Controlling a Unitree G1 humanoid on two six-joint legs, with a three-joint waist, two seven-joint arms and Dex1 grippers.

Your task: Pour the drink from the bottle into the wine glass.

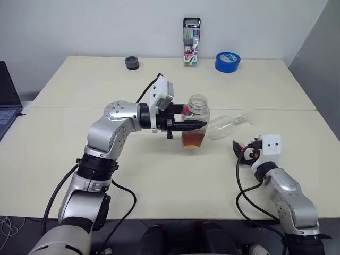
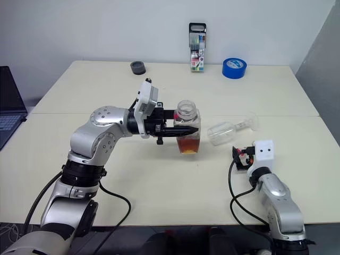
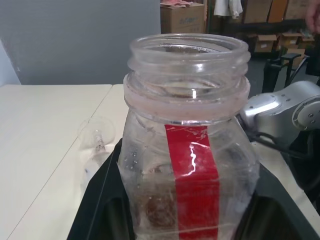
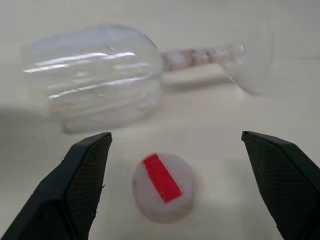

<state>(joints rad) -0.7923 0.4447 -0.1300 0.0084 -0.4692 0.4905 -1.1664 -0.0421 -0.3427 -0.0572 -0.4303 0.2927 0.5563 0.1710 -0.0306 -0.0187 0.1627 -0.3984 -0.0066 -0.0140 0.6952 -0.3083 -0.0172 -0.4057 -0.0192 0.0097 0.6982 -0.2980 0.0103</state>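
Observation:
My left gripper (image 1: pixel 200 125) is shut on the bottle (image 1: pixel 196 119), reaching in level from the left and holding it upright over the middle of the table. The bottle has no cap on; a red label strip (image 3: pixel 192 175) runs down its side. The amber drink (image 1: pixel 192 140) fills its lower part. Just to its right, the wine glass (image 1: pixel 226 126) lies on its side on the table, bowl toward the bottle. My right gripper (image 4: pixel 175 137) is open low over the table, short of the glass (image 4: pixel 95 75). The white cap (image 4: pixel 162 192) with a red strip lies between its fingers.
A marker pack (image 1: pixel 191 42) stands at the table's far edge, with a blue tape roll (image 1: pixel 227 61) to its right and a dark round lid (image 1: pixel 132 63) to its left. A laptop (image 1: pixel 8 101) sits off the table's left side.

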